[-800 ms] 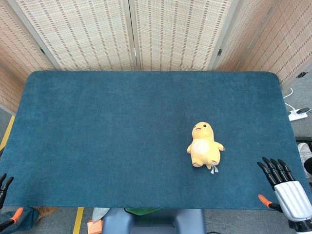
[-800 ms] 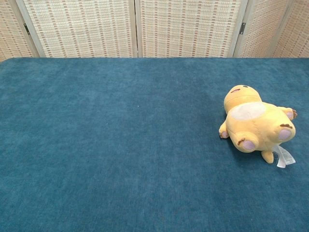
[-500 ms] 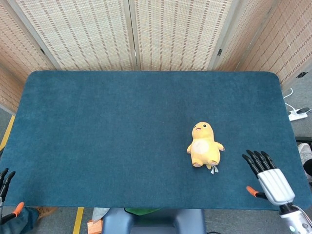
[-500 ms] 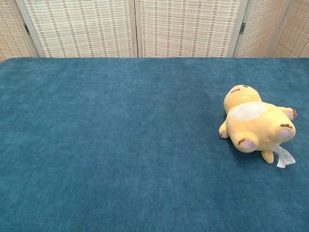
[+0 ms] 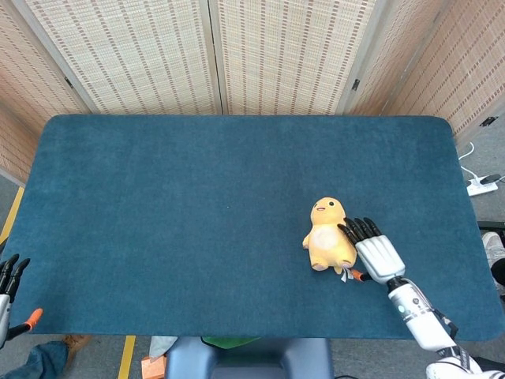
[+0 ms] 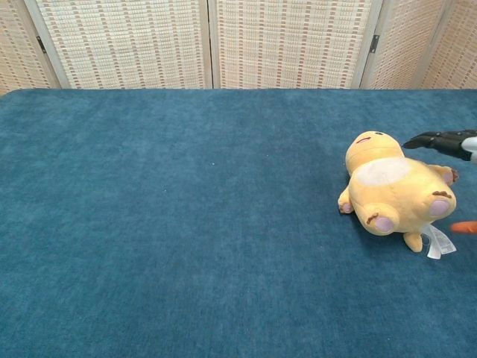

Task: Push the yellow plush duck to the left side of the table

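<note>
The yellow plush duck [image 5: 330,237] with a cream belly lies on its back on the right half of the dark blue felt tabletop [image 5: 173,221], head toward the far edge. The right hand [image 5: 371,249], fingers spread and holding nothing, sits against the duck's right flank. The left hand [image 5: 9,286] hangs off the tabletop's near-left corner, fingers apart and empty.
</note>
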Action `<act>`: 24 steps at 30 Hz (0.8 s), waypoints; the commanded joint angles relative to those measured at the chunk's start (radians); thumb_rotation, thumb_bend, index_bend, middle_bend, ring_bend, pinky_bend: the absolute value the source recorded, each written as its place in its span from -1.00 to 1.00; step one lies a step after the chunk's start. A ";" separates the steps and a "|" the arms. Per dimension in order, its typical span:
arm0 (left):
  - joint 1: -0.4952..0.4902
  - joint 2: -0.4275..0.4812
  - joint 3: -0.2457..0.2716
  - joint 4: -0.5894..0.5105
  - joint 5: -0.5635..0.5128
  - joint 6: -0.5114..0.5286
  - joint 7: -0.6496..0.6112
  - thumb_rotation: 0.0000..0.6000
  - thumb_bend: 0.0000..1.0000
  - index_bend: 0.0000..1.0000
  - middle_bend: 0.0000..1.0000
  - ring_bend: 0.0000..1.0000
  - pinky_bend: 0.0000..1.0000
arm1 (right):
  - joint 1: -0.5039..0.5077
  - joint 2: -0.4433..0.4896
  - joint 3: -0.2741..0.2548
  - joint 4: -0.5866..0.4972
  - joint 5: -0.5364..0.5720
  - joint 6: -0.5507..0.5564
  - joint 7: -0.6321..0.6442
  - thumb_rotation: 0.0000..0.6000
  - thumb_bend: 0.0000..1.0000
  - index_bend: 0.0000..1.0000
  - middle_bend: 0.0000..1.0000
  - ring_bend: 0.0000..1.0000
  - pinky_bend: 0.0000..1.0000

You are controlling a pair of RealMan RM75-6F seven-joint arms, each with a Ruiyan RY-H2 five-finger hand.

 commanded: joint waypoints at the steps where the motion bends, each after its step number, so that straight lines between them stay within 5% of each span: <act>1: -0.016 -0.016 -0.023 0.012 -0.046 -0.023 0.027 1.00 -0.49 -1.00 -1.00 -1.00 -0.70 | 0.052 -0.060 0.017 0.071 0.039 -0.050 -0.032 1.00 -0.56 -1.00 -1.00 -1.00 -0.84; 3: -0.022 -0.012 -0.024 0.009 -0.060 -0.041 0.020 1.00 -0.48 -1.00 -1.00 -1.00 -0.69 | 0.061 -0.095 0.025 0.104 0.036 -0.029 -0.026 1.00 -0.44 -0.98 -0.92 -0.96 -0.47; 4: -0.025 -0.008 -0.023 0.008 -0.067 -0.050 0.018 1.00 -0.48 -1.00 -1.00 -1.00 -0.69 | 0.063 -0.121 0.031 0.130 0.018 0.005 -0.011 1.00 -0.36 -0.84 -0.73 -0.80 -0.22; 6: -0.026 -0.004 -0.023 0.008 -0.076 -0.056 0.018 1.00 -0.48 -1.00 -1.00 -1.00 -0.69 | 0.065 -0.159 0.027 0.170 -0.039 0.068 0.046 1.00 -0.10 -0.21 -0.07 -0.19 0.32; 9: -0.024 -0.007 -0.022 0.013 -0.083 -0.056 0.005 1.00 -0.48 -1.00 -1.00 -1.00 -0.69 | 0.072 -0.203 0.007 0.232 -0.155 0.175 0.153 1.00 0.23 0.31 0.36 0.30 0.75; 16: -0.017 0.017 -0.017 0.021 -0.088 -0.062 -0.106 1.00 -0.47 -1.00 -1.00 -1.00 -0.69 | 0.170 -0.313 -0.020 0.324 -0.383 0.341 0.311 1.00 0.31 0.45 0.42 0.38 0.87; 24: -0.008 0.038 -0.012 0.037 -0.087 -0.053 -0.168 1.00 -0.47 -1.00 -1.00 -1.00 -0.69 | 0.318 -0.514 0.003 0.388 -0.401 0.229 0.246 1.00 0.20 0.45 0.26 0.25 0.75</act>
